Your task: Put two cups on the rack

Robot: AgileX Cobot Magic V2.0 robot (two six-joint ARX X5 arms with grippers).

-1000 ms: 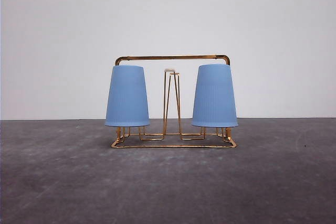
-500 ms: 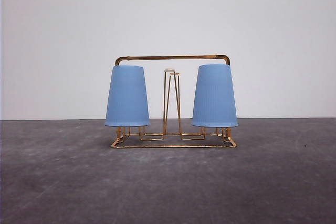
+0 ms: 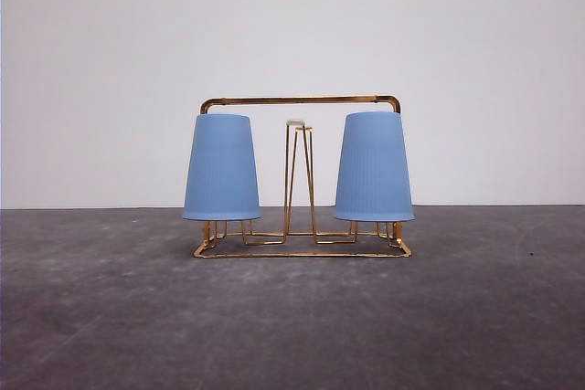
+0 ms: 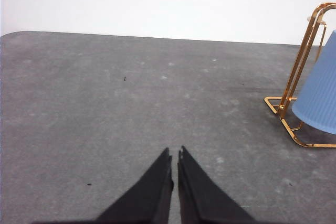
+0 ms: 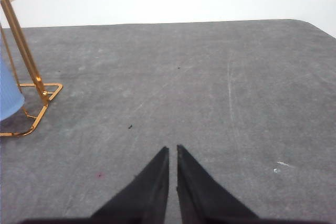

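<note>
Two light blue ribbed cups hang upside down on the gold wire rack at the far middle of the table: the left cup and the right cup. A bare white-tipped prong rises between them. My left gripper is shut with nothing in it, over bare table, apart from the rack's end and a cup. My right gripper is shut and holds nothing, well away from the rack's other end and a cup edge.
The grey table stretches in front of the rack, with a white wall behind. Rounded table corners show in the left wrist view and the right wrist view.
</note>
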